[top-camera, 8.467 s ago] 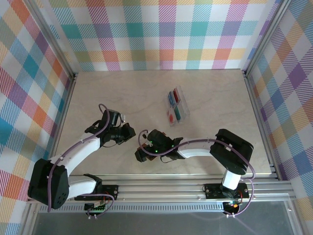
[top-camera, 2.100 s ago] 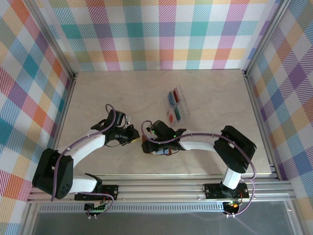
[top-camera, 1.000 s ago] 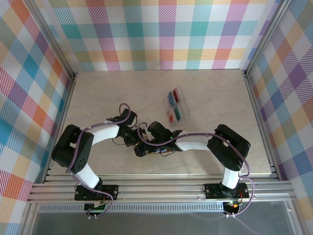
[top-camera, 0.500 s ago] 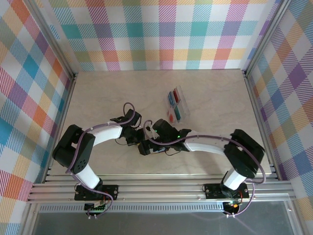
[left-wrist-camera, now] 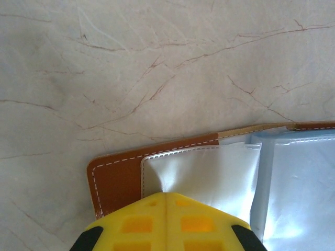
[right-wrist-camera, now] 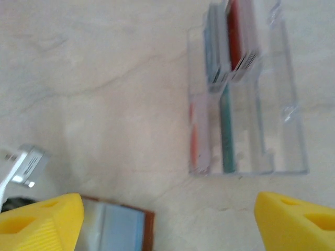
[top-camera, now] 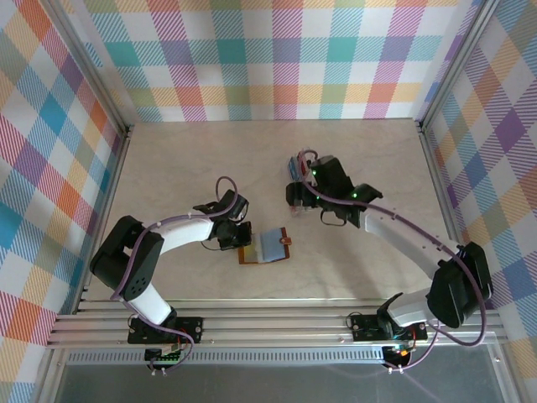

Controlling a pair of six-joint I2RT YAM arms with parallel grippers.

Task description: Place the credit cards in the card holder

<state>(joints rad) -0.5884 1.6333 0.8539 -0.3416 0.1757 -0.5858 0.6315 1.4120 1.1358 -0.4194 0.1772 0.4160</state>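
Brown wallet [top-camera: 264, 245] laid open on bench [top-camera: 168, 168]

Leather covers are spread flat near the bench's front edge, the clear pocket [left-wrist-camera: 209, 178] pressed by the closed left gripper [left-wrist-camera: 166, 206]. Red, blue and green cards [right-wrist-camera: 230, 47] are stood in a clear tray [right-wrist-camera: 290, 130] mid-bench. The right gripper [right-wrist-camera: 168, 222] is spread wide above it. Card print is too blurred to read.

Bright, even light with soft shadows; right wrist view blurred.
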